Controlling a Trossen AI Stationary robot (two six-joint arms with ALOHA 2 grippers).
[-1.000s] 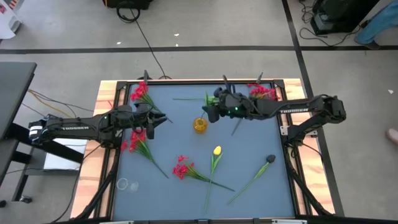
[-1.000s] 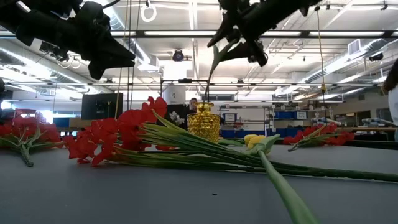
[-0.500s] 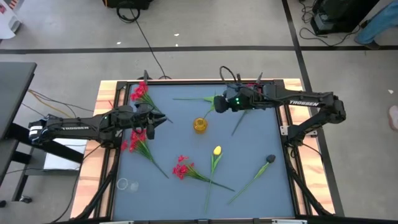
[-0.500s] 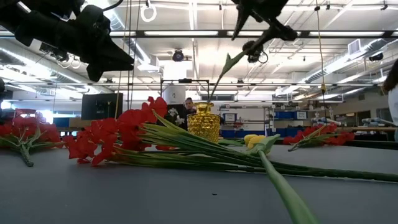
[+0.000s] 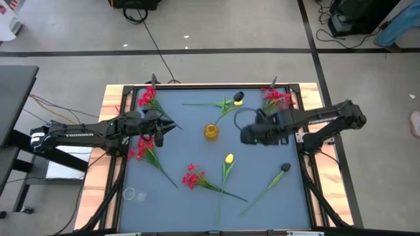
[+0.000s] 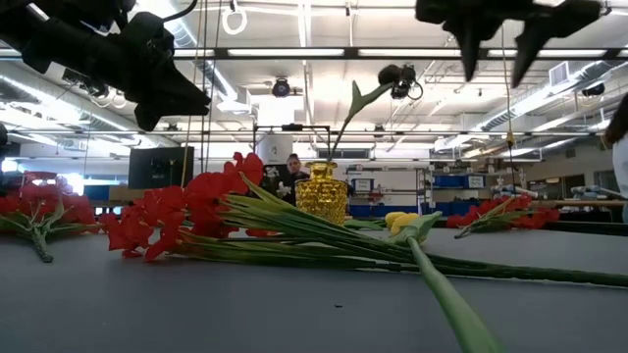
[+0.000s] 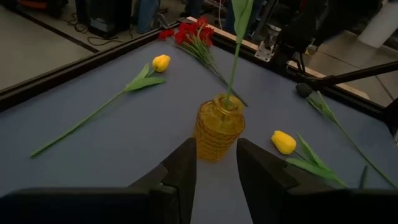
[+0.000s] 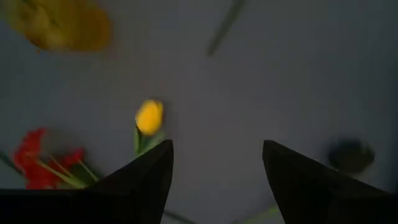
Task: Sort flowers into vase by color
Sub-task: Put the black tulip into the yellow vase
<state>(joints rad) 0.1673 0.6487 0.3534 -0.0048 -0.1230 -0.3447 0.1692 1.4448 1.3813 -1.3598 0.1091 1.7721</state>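
A yellow glass vase stands mid-table with one green stem upright in it, leaning toward the far right; its head is out of the left wrist view. My right gripper hangs open above the table to the vase's right, touching nothing. My left gripper waits slightly open, to the left of the vase. Flowers lie flat on the table: a yellow tulip near the middle, another by the far edge, a dark bud and several red clusters.
Red clusters lie at the far left, left and far right. Small clear glass things sit on the grey mat at the near left. A raised black frame rims the grey mat.
My right gripper has let go of the green stem it held above the vase, sunk a little, and swung away toward the table's right and near side, its fingers now wide apart. The stem stays standing in the vase, leaning.
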